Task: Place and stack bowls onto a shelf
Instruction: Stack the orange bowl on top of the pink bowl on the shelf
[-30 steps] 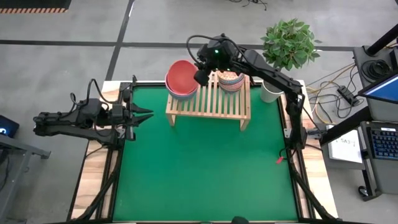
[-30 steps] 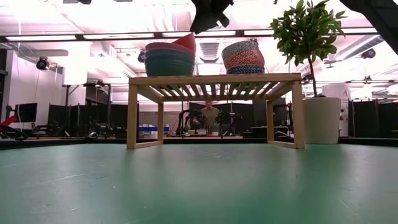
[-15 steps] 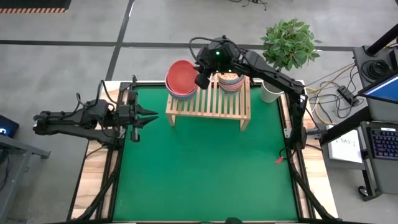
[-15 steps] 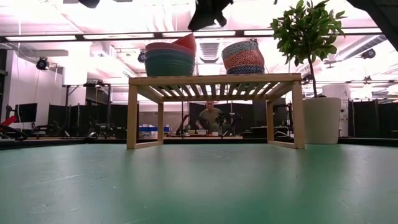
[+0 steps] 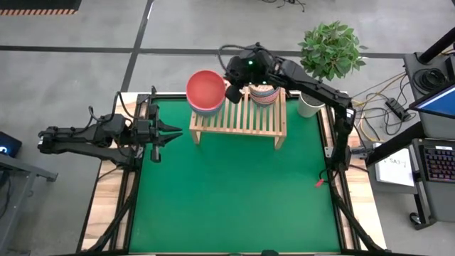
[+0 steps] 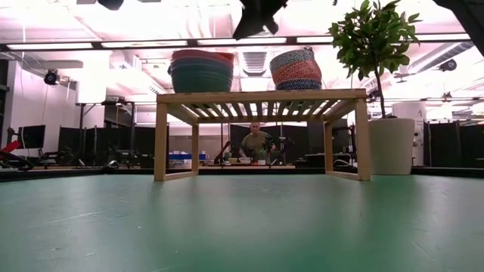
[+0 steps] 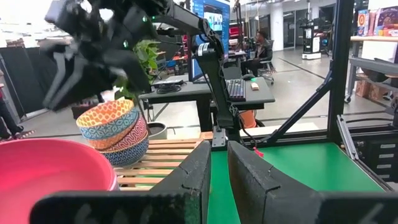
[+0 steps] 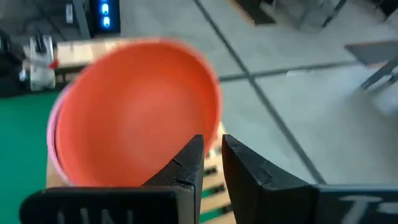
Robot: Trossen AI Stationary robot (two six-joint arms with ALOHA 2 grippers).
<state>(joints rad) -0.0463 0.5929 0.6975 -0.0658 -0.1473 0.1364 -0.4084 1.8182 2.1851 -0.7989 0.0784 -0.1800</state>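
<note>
The shelf (image 5: 242, 117) (image 6: 261, 96) stands at the table's far edge. On its left end is a nested stack of large bowls with the red bowl (image 5: 206, 89) (image 6: 203, 55) (image 8: 137, 112) level on top. A stack of small patterned bowls (image 5: 263, 92) (image 6: 296, 69) (image 7: 112, 130) sits right of the middle. My right gripper (image 5: 231, 91) (image 6: 246, 30) (image 8: 212, 149) hovers shut just above the red bowl's right rim, between the two stacks, touching nothing. My left gripper (image 5: 170, 131) (image 7: 219, 155) waits shut at the table's left edge, pointing at the shelf.
A white plant pot (image 5: 307, 105) (image 6: 391, 145) with a leafy plant stands off the shelf's right end. The shelf's right end (image 5: 279, 107) is bare slats. The green mat (image 5: 234, 192) in front of the shelf holds nothing. A person sits in the room behind.
The red bowl, which leaned with its right rim raised, has dropped level onto the large stack and shifted slightly left. My right gripper stayed just above its right rim. My left gripper moved a little toward the shelf.
</note>
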